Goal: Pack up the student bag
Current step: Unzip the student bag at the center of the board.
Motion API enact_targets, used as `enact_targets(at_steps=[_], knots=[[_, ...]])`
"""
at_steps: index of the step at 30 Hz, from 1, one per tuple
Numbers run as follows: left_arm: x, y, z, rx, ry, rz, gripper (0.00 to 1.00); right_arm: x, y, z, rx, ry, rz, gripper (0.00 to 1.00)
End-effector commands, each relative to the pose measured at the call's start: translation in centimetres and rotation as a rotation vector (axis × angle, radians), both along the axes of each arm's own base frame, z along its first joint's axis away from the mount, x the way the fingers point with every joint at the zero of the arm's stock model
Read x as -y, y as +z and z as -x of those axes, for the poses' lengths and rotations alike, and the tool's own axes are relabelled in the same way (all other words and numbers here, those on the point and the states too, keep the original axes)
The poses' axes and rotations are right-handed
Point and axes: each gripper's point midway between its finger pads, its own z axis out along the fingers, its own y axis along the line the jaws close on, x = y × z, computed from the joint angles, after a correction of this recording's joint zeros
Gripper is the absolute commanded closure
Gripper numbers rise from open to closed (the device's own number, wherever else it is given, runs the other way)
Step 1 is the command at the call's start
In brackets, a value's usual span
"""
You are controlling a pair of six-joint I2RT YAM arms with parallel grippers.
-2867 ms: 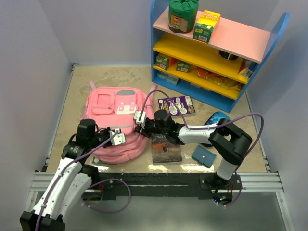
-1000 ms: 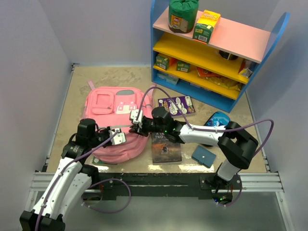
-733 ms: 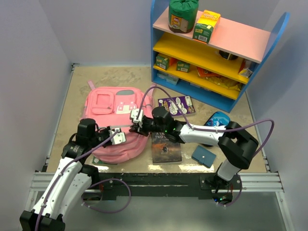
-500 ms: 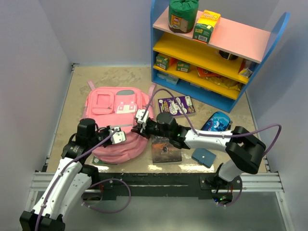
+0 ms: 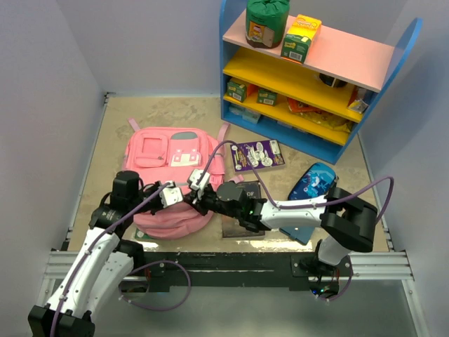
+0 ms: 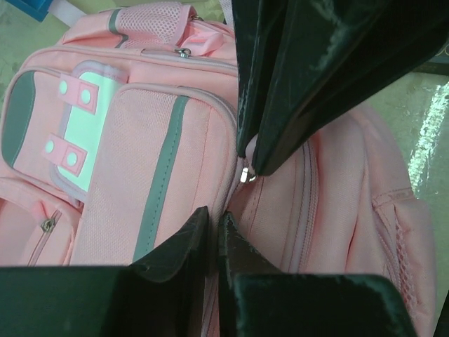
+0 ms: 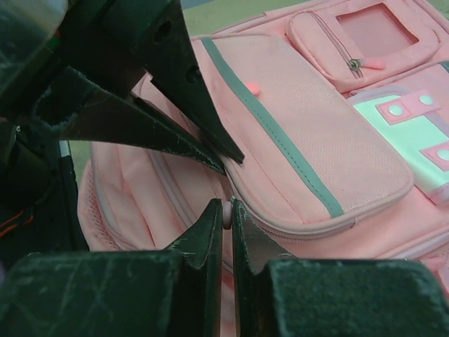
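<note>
The student bag (image 5: 168,158) lies flat on the table, pink with grey zippers and a white patch (image 6: 81,130). My right gripper (image 7: 226,209) is shut on a small pink zipper pull (image 7: 227,213) at the seam beside the front pocket. My left gripper (image 6: 212,223) is shut, pinching the bag's fabric at the same seam. The two grippers (image 5: 181,194) meet tip to tip over the bag's near right part. The right gripper's dark fingers (image 6: 295,84) hang over a metal zipper slider (image 6: 245,175) in the left wrist view.
A blue shelf unit (image 5: 316,77) with boxes and packets stands at the back right. A purple card (image 5: 257,154), a dark book (image 5: 242,226) under the right arm and a blue pouch (image 5: 312,181) lie right of the bag. Walls close in on both sides.
The right gripper closed on the zipper pull and moved toward the near edge and left, ending against the left gripper. The left arm has barely moved.
</note>
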Motion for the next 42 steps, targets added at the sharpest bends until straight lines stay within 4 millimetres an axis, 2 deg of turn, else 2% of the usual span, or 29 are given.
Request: enact_targets(at_steps=[1, 2, 3, 4, 6, 7, 8, 9, 10, 14, 16, 18, 19, 21, 22, 23, 24, 30, 31, 32, 33, 34, 35, 36, 38, 42], knots=[[0.4, 5.7, -1.8, 0.121, 0.029, 0.068, 0.82, -3.2, 3.9, 0.8, -0.020, 0.028, -0.139, 1.00], [0.3, 5.9, -1.7, 0.101, 0.041, 0.070, 0.77, -3.4, 3.9, 0.6, -0.016, 0.022, -0.138, 1.00], [0.1, 7.1, -2.1, 0.117, 0.058, 0.071, 0.75, -3.6, 4.4, -0.1, -0.011, -0.014, -0.144, 1.00], [-0.5, 7.1, -2.7, 0.113, 0.102, 0.049, 0.72, -3.6, 4.0, -0.5, -0.016, -0.036, -0.134, 1.00], [-1.4, 7.9, -3.5, 0.130, 0.155, 0.022, 0.62, -3.3, 4.0, -1.9, -0.011, -0.116, -0.120, 1.00], [-2.2, 7.6, -4.0, 0.130, 0.197, -0.009, 0.59, -3.2, 3.9, -2.1, -0.017, -0.131, -0.115, 1.00], [-2.8, 7.6, -4.3, 0.140, 0.212, -0.031, 0.50, -3.2, 3.9, -2.3, -0.017, -0.140, -0.112, 1.00], [-3.3, 7.8, -4.7, 0.147, 0.240, -0.045, 0.47, -3.1, 3.8, -2.6, -0.020, -0.156, -0.109, 1.00], [-3.4, 7.8, -4.9, 0.145, 0.248, -0.049, 0.43, -3.0, 3.7, -2.7, -0.022, -0.166, -0.108, 1.00], [-4.0, 8.1, -5.1, 0.139, 0.248, -0.067, 0.17, -2.8, 2.8, -3.5, -0.038, -0.210, -0.082, 1.00], [-4.8, 7.8, -5.6, 0.133, 0.280, -0.098, 0.13, -2.7, 2.4, -3.7, -0.045, -0.223, -0.070, 1.00], [-6.5, 6.8, -6.5, 0.117, 0.345, -0.159, 0.14, -2.6, 1.9, -3.8, -0.047, -0.234, -0.053, 1.00], [-8.5, 6.7, -7.5, 0.131, 0.412, -0.184, 0.19, -2.6, 1.9, -3.9, -0.047, -0.239, -0.050, 1.00], [-11.2, 5.2, -8.3, 0.105, 0.503, -0.227, 0.25, -2.5, 1.8, -4.1, -0.049, -0.249, -0.044, 1.00], [-12.7, 5.3, -9.0, 0.134, 0.550, -0.255, 0.30, -2.6, 1.9, -4.1, -0.049, -0.253, -0.042, 1.00], [-13.5, 3.8, -8.8, 0.120, 0.564, -0.285, 0.30, -2.4, 1.5, -4.3, -0.051, -0.264, -0.024, 1.00], [-14.2, 3.4, -8.9, 0.127, 0.584, -0.304, 0.31, -2.4, 1.2, -4.4, -0.053, -0.270, -0.016, 1.00], [-18.0, 2.9, -10.2, 0.085, 0.679, -0.271, 0.39, -2.4, 0.6, -4.6, -0.059, -0.278, 0.026, 1.00], [-20.2, 2.9, -10.0, 0.074, 0.724, -0.283, 0.41, -2.3, 0.4, -4.8, -0.060, -0.281, 0.032, 1.00], [-21.4, 3.0, -10.4, 0.058, 0.734, -0.288, 0.42, -2.2, 0.2, -4.9, -0.061, -0.282, 0.045, 1.00], [-21.9, 2.5, -10.0, 0.021, 0.717, -0.278, 0.44, -2.2, -0.1, -4.9, -0.063, -0.282, 0.054, 1.00], [-23.5, 2.1, -9.5, 0.002, 0.722, -0.307, 0.46, -2.0, -0.3, -5.3, -0.066, -0.292, 0.061, 1.00], [-23.9, 1.6, -9.2, -0.027, 0.698, -0.317, 0.48, -1.9, -0.5, -5.4, -0.074, -0.297, 0.063, 1.00], [-23.0, 0.3, -8.1, -0.083, 0.644, -0.311, 0.50, -1.8, -0.7, -5.6, -0.083, -0.303, 0.065, 1.00], [-22.0, -1.4, -6.3, -0.090, 0.541, -0.366, 0.53, -1.3, -1.3, -6.5, -0.112, -0.321, 0.068, 1.00], [-19.1, -2.6, -4.5, -0.045, 0.435, -0.331, 0.51, -1.3, -1.4, -6.8, -0.122, -0.325, 0.073, 1.00]])
